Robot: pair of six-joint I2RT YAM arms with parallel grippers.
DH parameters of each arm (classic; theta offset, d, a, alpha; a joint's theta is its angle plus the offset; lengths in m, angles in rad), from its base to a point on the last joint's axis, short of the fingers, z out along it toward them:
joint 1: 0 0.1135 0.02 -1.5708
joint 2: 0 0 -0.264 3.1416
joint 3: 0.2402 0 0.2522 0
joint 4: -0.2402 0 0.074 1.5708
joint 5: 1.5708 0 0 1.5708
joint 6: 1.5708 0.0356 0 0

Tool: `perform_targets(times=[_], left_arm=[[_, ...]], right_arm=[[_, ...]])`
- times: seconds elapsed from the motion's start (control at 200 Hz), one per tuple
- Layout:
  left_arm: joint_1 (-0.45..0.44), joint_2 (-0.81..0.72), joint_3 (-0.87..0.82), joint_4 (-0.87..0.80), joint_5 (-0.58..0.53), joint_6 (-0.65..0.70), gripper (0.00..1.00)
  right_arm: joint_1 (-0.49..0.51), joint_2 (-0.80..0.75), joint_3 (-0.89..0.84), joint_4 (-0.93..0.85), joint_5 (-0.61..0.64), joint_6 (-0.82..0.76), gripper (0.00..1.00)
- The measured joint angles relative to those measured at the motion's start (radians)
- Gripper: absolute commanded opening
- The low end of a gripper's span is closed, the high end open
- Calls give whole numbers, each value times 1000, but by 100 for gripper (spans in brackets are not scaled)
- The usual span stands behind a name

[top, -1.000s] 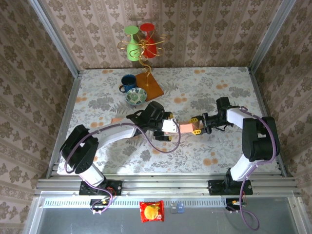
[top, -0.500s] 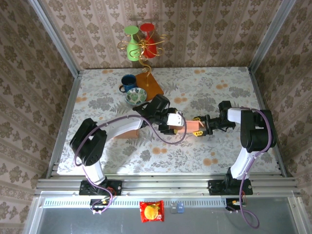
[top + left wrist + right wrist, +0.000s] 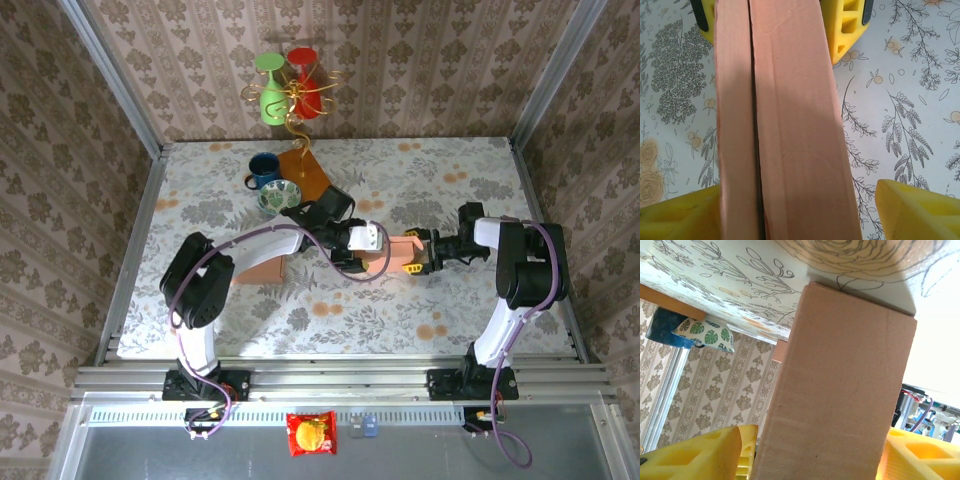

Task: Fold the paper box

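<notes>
The paper box (image 3: 392, 252) is a long salmon cardboard strip resting on the flowered table (image 3: 450, 180), right of centre. In the left wrist view the box (image 3: 785, 125) runs from top to bottom, with a dark seam along its left part. My left gripper (image 3: 368, 243) straddles its near end, open: the left finger (image 3: 675, 220) touches the box and the right finger (image 3: 915, 210) stands clear of it. My right gripper (image 3: 412, 252) is opening at the other end. Its yellow fingers (image 3: 690, 455) stand at both sides of the box (image 3: 835, 390).
A blue mug (image 3: 263, 168), a patterned bowl (image 3: 278, 197) and a brown board (image 3: 310, 172) sit at the back left. A stand with green and red glasses (image 3: 290, 90) rises behind them. A salmon cardboard piece (image 3: 262, 268) lies under the left arm.
Both grippers and the box have shifted right and a little toward the back. The left arm has stretched further across the table. More of the cardboard piece under it shows.
</notes>
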State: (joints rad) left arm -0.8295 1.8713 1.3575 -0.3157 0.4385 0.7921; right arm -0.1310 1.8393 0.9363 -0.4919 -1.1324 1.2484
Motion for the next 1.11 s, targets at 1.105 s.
perform_targets(times=[1.105], left_arm=[[6,3,-28,10,19,-172,71]], right_arm=[[387,-823,-352,229,905,252,55]])
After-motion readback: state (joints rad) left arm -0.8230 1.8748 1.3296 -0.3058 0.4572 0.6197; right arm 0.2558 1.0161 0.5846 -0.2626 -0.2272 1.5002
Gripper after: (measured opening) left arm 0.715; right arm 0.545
